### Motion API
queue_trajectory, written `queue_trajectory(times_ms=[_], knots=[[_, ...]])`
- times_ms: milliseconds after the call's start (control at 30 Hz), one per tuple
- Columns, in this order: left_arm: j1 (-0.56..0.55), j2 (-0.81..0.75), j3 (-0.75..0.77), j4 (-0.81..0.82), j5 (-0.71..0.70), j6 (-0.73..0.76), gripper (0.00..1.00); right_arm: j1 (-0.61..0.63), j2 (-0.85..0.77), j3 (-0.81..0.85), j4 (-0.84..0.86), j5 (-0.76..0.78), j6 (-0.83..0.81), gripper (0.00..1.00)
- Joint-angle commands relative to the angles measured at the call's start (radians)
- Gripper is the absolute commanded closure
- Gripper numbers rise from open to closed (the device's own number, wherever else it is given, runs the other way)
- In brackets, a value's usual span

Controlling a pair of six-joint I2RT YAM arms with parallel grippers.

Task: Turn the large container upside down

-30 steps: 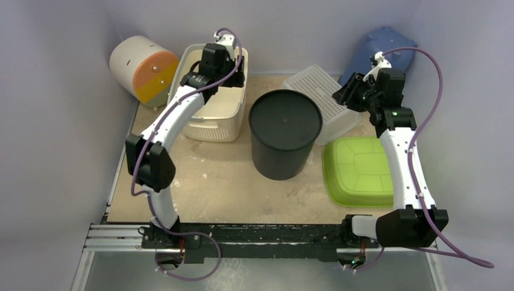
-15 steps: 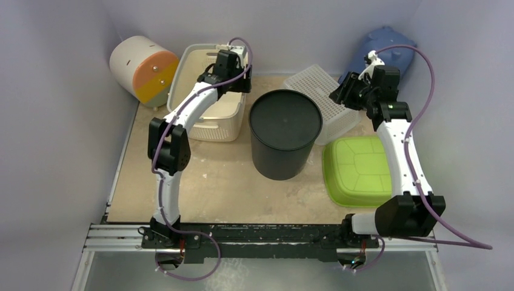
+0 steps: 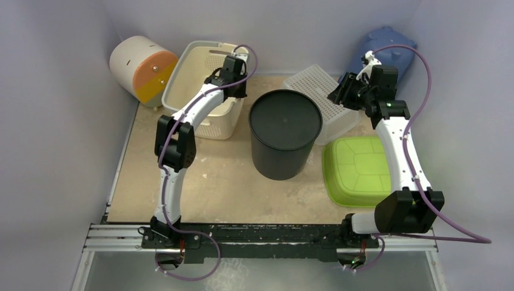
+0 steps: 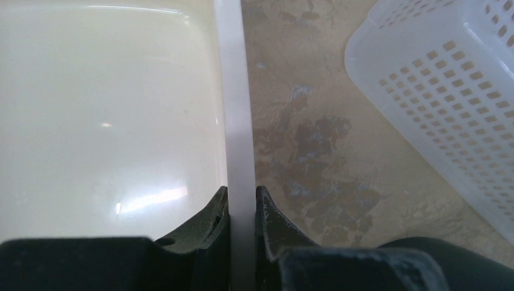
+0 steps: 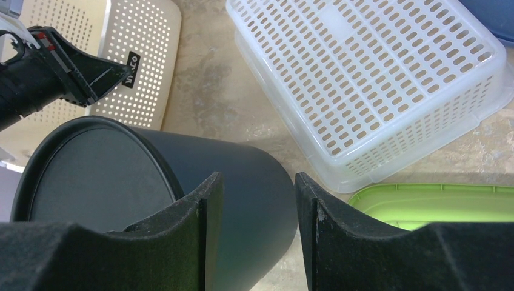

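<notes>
Pinching in the left hand (image 4: 242, 195) the rim of the large cream container (image 4: 235, 91) stretching ahead and leftward of it, holding the right hand (image 5: 259, 182) part open above the white perforated basket, apparently beginning the flip, next needing lifting and wrist-rolling.

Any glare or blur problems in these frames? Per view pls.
Left wrist: glare streaks wash out the glossy cream plastic bin inside, and its rim pinched in the left claw is soft. Right wrist: right claw blurred up close, white perforated plastic basket sharp. Top external: even light, soft shadows, black round plastic container nearly featureless.
</notes>
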Motion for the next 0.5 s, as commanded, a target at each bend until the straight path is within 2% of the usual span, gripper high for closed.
queue_trajectory(times_ms=[0,200,467], knots=[[0.012,-0.011,0.047,0.021,0.024,-0.001,1.00,-0.008,-0.018,0.030,0.012,-0.009,-0.022,0.50],[0.018,-0.092,0.123,0.044,0.091,-0.080,1.00,-0.011,-0.034,0.012,0.015,-0.004,-0.019,0.50],[0.030,-0.244,0.134,0.192,0.180,-0.269,1.00,-0.011,-0.052,0.005,0.009,-0.009,-0.016,0.50]])
